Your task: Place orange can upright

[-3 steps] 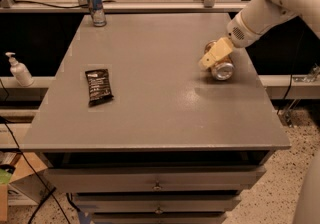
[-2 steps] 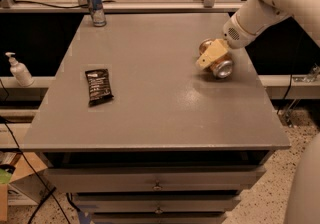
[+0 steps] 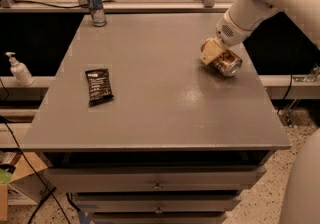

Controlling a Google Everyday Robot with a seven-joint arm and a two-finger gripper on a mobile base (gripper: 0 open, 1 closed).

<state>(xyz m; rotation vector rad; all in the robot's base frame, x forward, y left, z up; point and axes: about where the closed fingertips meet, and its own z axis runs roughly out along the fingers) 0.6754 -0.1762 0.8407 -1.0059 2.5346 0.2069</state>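
The gripper (image 3: 212, 53) is low over the right side of the table (image 3: 165, 103), close to its right edge, and its jaws are closing around the orange can (image 3: 227, 63). The can lies tipped on its side, with one silver end turned toward the table's front right corner. Whether it touches the table top or hangs just clear is hard to call.

How will it handle? It is probably thin metal, light if empty, with a smooth round wall that could roll toward the table edge if let go while tilted. A hard squeeze could dent it. The best hold is likely across the middle of the body, with the jaws square to the wall. The flat silver end would then meet the table evenly, well in from the edge.
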